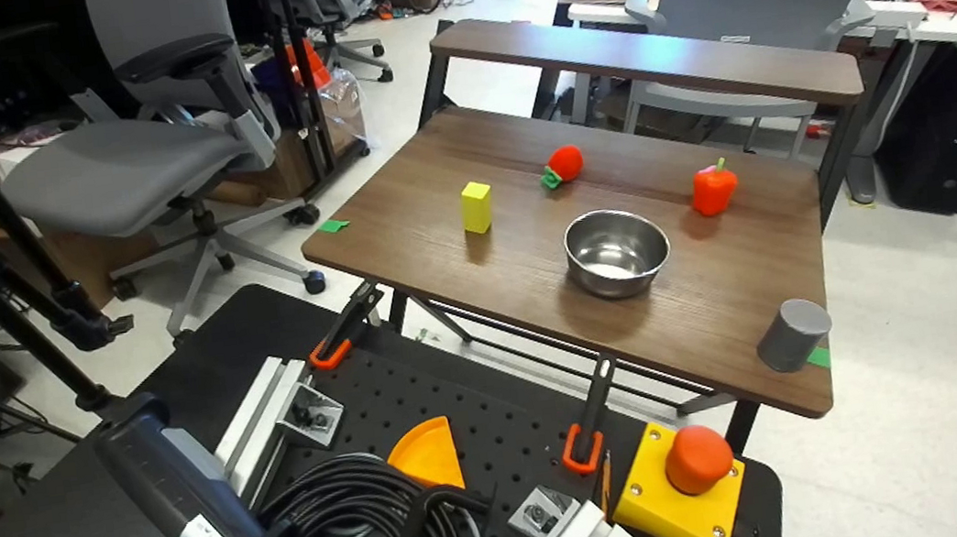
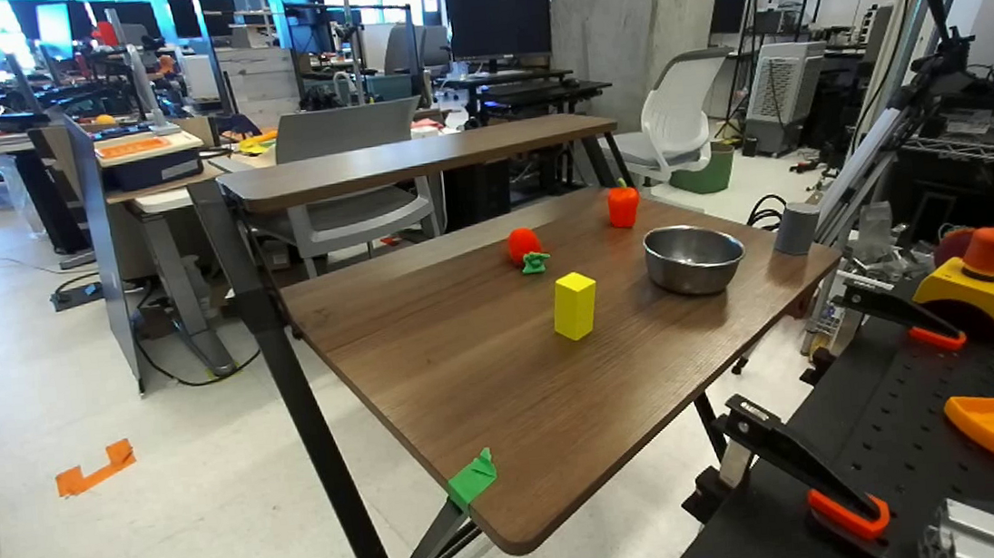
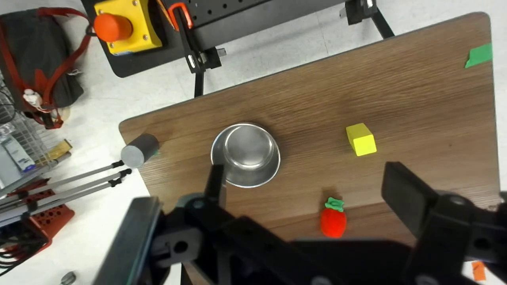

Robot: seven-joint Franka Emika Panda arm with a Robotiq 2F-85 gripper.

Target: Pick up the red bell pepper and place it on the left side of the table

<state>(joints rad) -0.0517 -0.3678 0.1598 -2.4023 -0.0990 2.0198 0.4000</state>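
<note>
The red bell pepper (image 1: 713, 191) is an orange-red blocky toy with a green stem. It stands upright on the brown wooden table (image 1: 394, 192), near the raised shelf. It also shows in an exterior view (image 2: 623, 208), beyond the steel bowl. In the wrist view the pepper does not show; the gripper body may cover it. The table shows in the wrist view (image 3: 427, 91) from above. My gripper (image 3: 305, 178) is open with nothing between its fingers, high above the table. The gripper does not show in either exterior view.
A steel bowl (image 1: 617, 252), a yellow block (image 1: 476, 208), a red strawberry-like toy (image 1: 565, 165) and a grey cylinder (image 1: 793, 336) stand on the table. A raised shelf (image 1: 644, 52) runs along one long side. An emergency stop box (image 1: 683, 491) sits on the black base.
</note>
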